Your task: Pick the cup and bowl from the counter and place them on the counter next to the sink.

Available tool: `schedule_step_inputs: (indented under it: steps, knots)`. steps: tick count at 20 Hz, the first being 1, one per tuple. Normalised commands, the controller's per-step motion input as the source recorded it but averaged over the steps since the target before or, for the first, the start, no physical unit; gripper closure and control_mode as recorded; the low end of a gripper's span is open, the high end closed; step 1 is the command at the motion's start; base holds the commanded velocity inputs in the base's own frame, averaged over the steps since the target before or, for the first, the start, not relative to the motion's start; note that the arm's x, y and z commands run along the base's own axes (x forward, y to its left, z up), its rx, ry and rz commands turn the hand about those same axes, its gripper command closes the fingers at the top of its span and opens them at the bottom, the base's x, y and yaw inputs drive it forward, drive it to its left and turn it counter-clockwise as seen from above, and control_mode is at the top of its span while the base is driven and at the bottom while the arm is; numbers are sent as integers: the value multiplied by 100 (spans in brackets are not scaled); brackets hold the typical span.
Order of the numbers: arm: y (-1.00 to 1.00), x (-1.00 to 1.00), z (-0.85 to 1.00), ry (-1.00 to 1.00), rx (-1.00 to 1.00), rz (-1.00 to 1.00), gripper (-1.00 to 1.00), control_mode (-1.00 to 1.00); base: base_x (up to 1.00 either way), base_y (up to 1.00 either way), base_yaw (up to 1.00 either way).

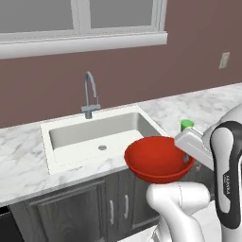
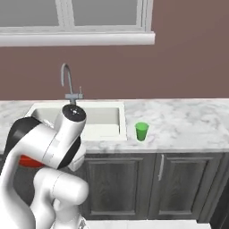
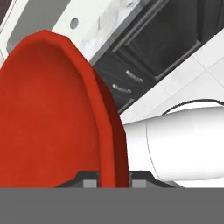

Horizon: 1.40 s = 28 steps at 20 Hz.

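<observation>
The glossy red bowl [image 1: 156,160] hangs in the air just in front of the counter edge, below the sink's [image 1: 94,134] right front corner. My gripper [image 1: 185,159] is shut on the bowl's right rim. In the hand view the bowl [image 3: 48,113] stands on edge, its rim pinched between the two fingertips [image 3: 89,181] of the gripper [image 3: 113,178]. A sliver of the bowl [image 2: 27,162] shows behind my arm. The small green cup [image 2: 142,131] stands upright on the white marble counter [image 2: 188,120] just right of the sink [image 2: 100,117]; my hand partly hides the cup [image 1: 186,124].
A grey gooseneck faucet [image 1: 90,97] rises behind the basin. Dark grey cabinet doors [image 2: 129,188] run below the counter, over a white tiled floor [image 3: 192,70]. Marble counter stretches on both sides of the sink [image 1: 23,156]. My own white arm links crowd the space before the cabinets.
</observation>
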Motion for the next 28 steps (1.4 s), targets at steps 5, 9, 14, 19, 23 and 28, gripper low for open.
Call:
schedule_step_inputs:
  steps: [5, 9, 14, 19, 23, 28]
  knots:
    - [0, 0, 0, 0, 0, 0, 100, 100, 39, 84, 0]
    - [0, 0, 0, 0, 0, 0, 100, 100, 67, 79, 0]
    - [0, 0, 0, 0, 0, 0, 100, 100, 68, 55, 8]
    - [0, 0, 0, 0, 0, 0, 100, 100, 58, 53, 12]
    - [0, 0, 0, 0, 0, 0, 100, 100, 3, 91, 16]
    - [0, 0, 0, 0, 0, 0, 100, 100, 8, 86, 17]
